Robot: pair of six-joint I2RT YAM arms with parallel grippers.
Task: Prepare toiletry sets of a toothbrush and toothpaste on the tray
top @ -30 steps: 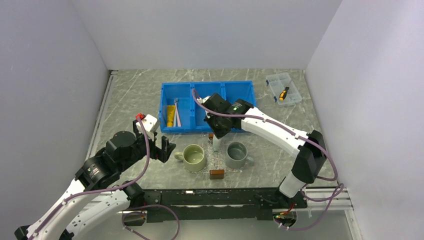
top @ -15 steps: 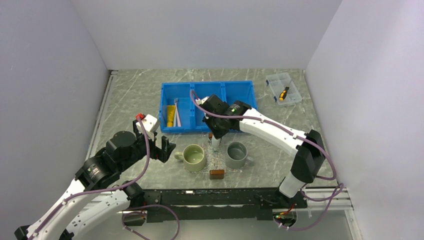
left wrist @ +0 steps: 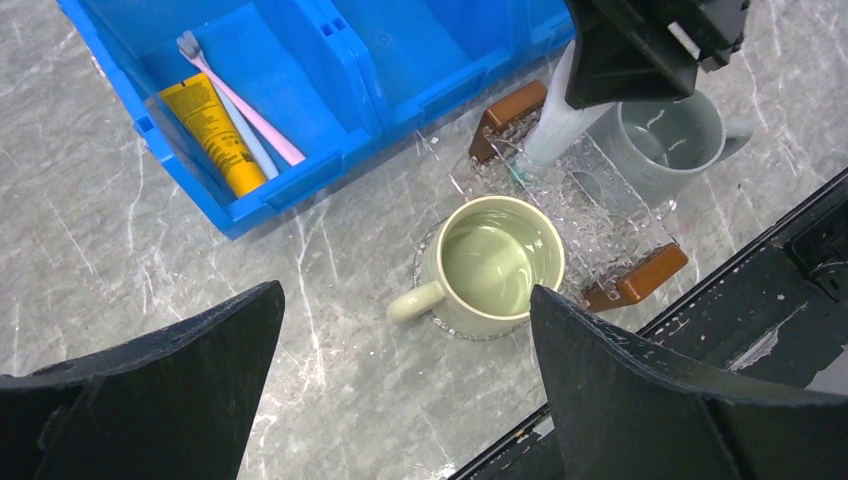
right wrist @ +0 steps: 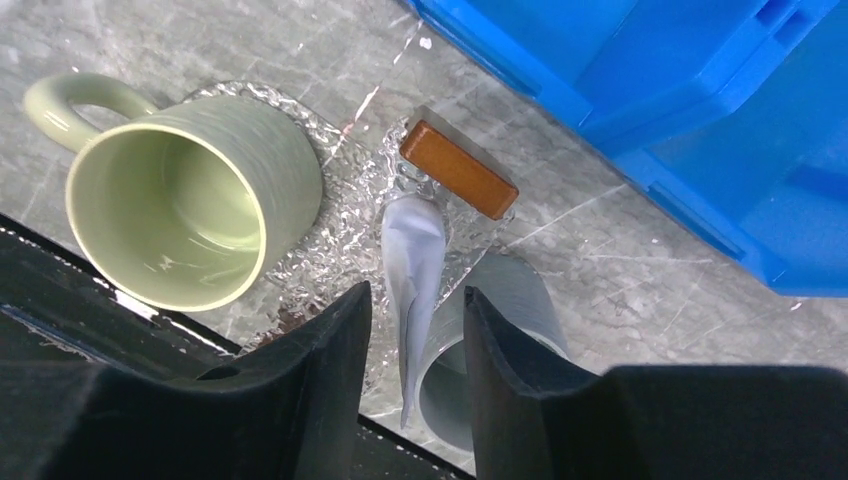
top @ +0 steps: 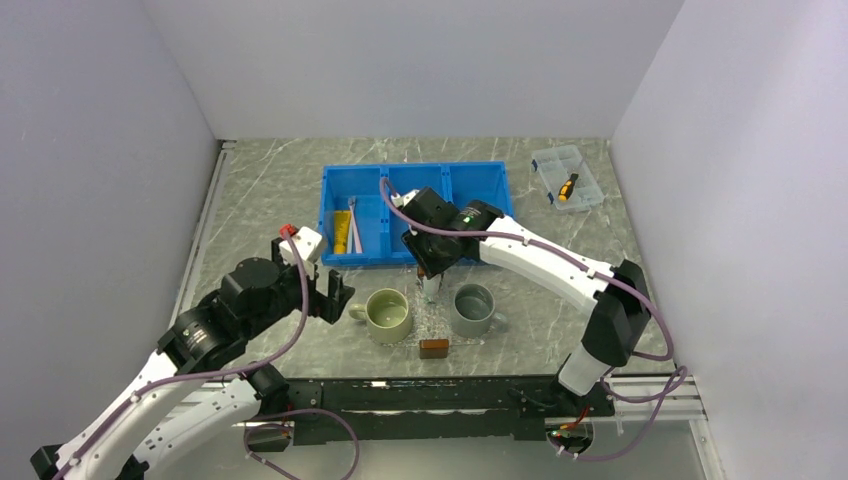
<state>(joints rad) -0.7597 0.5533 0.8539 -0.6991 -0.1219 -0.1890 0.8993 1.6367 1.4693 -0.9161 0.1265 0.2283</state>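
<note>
Between the two mugs, at the near middle of the desk (top: 260, 195), lies the tray (left wrist: 600, 218). It is a narrow piece of clear, crinkled plastic with a brown block handle at its far end and another at its near end. The green mug (left wrist: 500, 265) stands just to its left and the grey mug (left wrist: 665, 135) just to its right.

The right hand (right wrist: 416, 295) hangs over the far part of the tray, and its two fingers are opening around the toothpaste (right wrist: 413, 250). The tube is flat and pale, white to light grey, and smooth. It points down from the hand and is a little tilted. Its lower end reaches into the tray close beside the far brown handle, and in the left wrist view this end seems teal. I cannot tell whether it touches the plastic.

The left hand (left wrist: 403, 292) hovers over the desk to the left of the green mug with its fingers wide apart, holding nothing.

Close behind the tray stands the blue bin (left wrist: 300, 185). In its left compartment lies the toothbrush (left wrist: 250, 145), a slim pale blue-white stick, between a pink toothbrush (left wrist: 240, 100) and a yellow tube (left wrist: 205, 130).
</note>
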